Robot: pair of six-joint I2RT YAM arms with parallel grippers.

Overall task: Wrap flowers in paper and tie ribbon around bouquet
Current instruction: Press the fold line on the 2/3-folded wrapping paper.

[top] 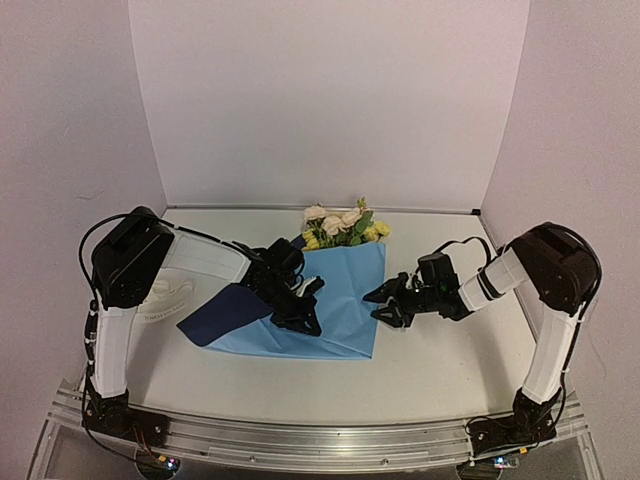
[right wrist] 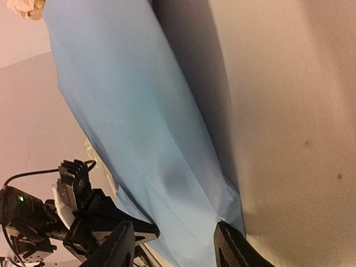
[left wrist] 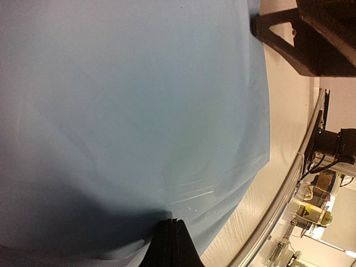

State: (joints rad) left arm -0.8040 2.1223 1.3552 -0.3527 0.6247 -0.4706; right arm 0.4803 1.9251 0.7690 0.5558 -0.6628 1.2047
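Note:
The paper lies flat in the middle of the table, light blue face up, with its left corner folded over to show navy. The flowers stick out past its far edge, their stems hidden under the sheet. My left gripper is shut, its tips resting on the blue paper, which creases there. My right gripper stands open at the sheet's right edge; its fingers straddle the middle of that edge without holding it. The cream ribbon lies partly under the left arm.
White walls close in the table at the back and both sides. A metal rail runs along the near edge. The left arm's black gripper body sits close beside my right gripper's left finger.

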